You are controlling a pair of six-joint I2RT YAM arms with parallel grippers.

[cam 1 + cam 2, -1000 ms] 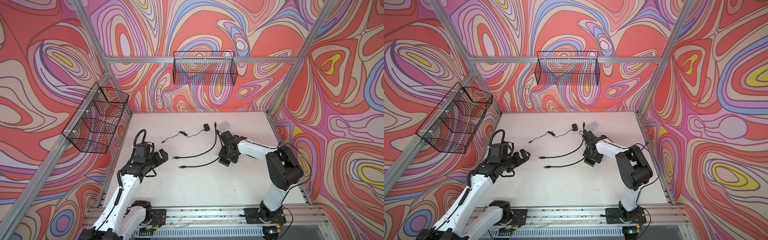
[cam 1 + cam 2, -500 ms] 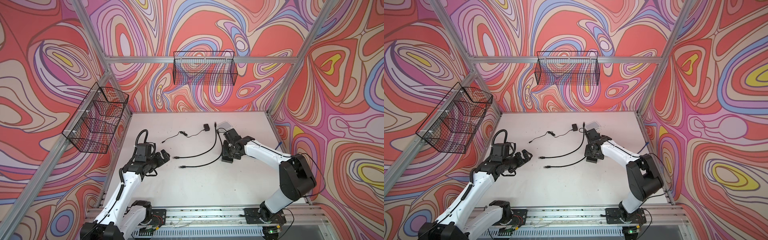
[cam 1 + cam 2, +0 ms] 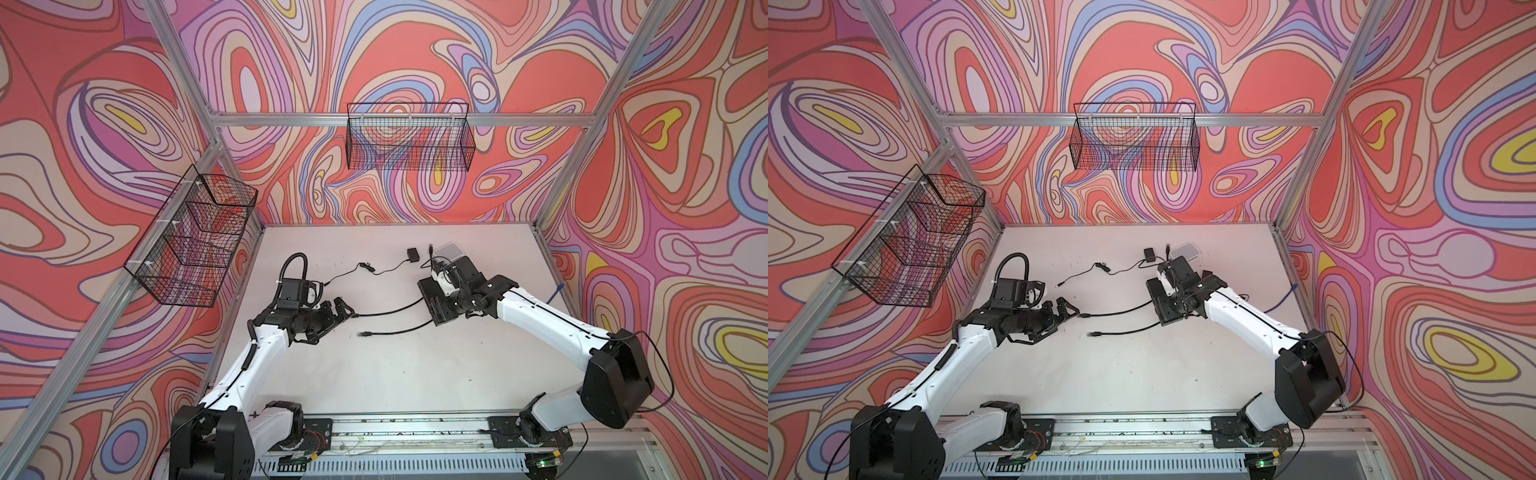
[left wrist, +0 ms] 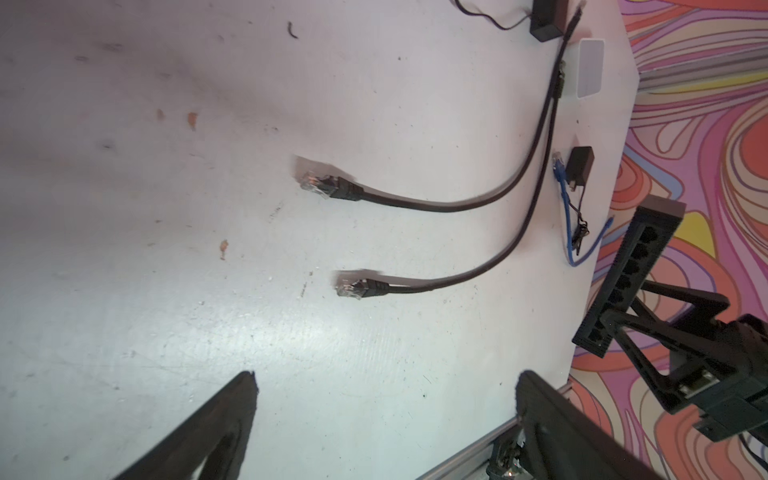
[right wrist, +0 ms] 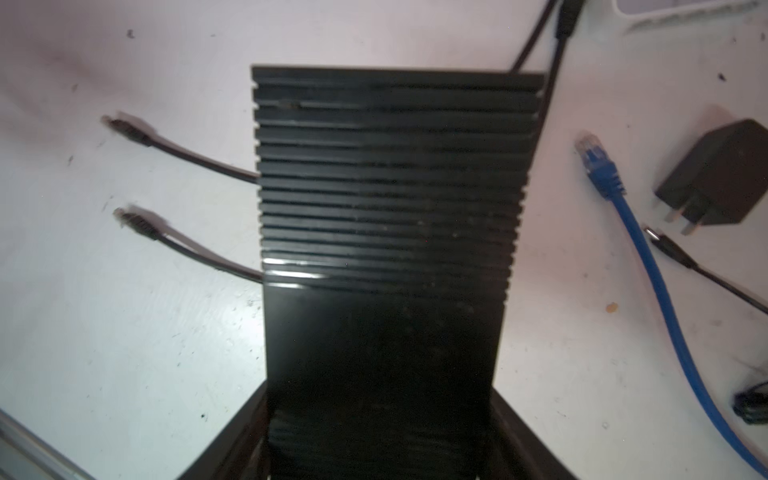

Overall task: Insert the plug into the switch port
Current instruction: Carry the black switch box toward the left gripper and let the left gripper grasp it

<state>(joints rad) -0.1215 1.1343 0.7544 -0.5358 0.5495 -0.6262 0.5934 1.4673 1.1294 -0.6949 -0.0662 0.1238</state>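
Currently, left end effector (image 3: 347,310): is standing wide open, gripping nothing, and is pointing its fingertips at the loose cable ends.
Right end effector (image 5: 382,436): is clamping the network switch (image 5: 386,187) at its smooth end, with the jaws closing on two opposite sides.
Network switch position: is being held raised over the surface (image 3: 374,386), right of centre in both top views. Its finned face is showing to the right wrist camera, and its row of ports is facing the left arm.
Rear Ethernet plug (image 3: 355,315): is lying on the surface just beside the left fingertips, apart from them and ungripped.
Front Ethernet plug (image 3: 362,333): is lying loose near the rear one, closer to the front rail.
Black cables (image 4: 453,205): are both running from the plugs and passing beneath the held switch toward the back of the surface.
Blue Ethernet cable (image 5: 648,257): is lying beside the switch, next to a black power adapter (image 5: 719,174).
White box (image 3: 451,251): is sitting at the back, behind the switch.
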